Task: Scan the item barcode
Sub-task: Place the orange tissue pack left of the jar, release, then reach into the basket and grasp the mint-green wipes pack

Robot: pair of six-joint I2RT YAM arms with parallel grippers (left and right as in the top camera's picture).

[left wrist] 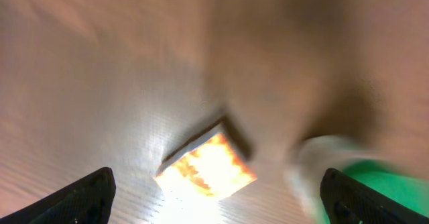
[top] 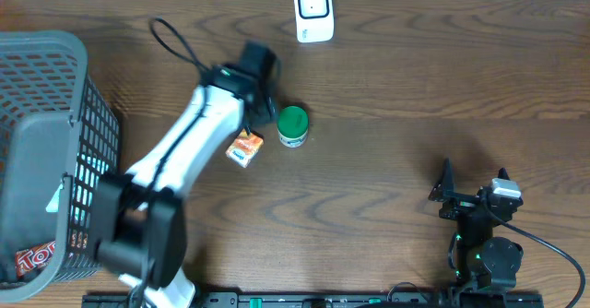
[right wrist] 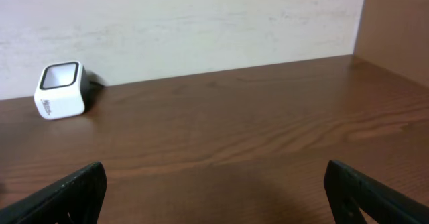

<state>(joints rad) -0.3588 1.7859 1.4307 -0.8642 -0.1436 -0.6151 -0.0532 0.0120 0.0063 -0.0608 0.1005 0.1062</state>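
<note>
A small orange box (top: 244, 148) lies on the wooden table, with a green-lidded round tub (top: 292, 125) just to its right. My left gripper (top: 261, 105) hangs over them, open and holding nothing. In the left wrist view the box (left wrist: 208, 167) shows glaring and blurred on the table between the spread fingertips (left wrist: 87, 197), and the green tub (left wrist: 375, 184) sits by the right finger; my left gripper (left wrist: 218, 204) is wide apart. The white barcode scanner (top: 313, 11) stands at the far edge. My right gripper (top: 473, 183) rests open at the near right, its jaws (right wrist: 218, 197) holding nothing.
A grey plastic basket (top: 55, 151) with packaged goods inside fills the left side. The scanner (right wrist: 60, 90) stands against the pale back wall in the right wrist view. A black cable (top: 175, 45) loops behind the left arm.
</note>
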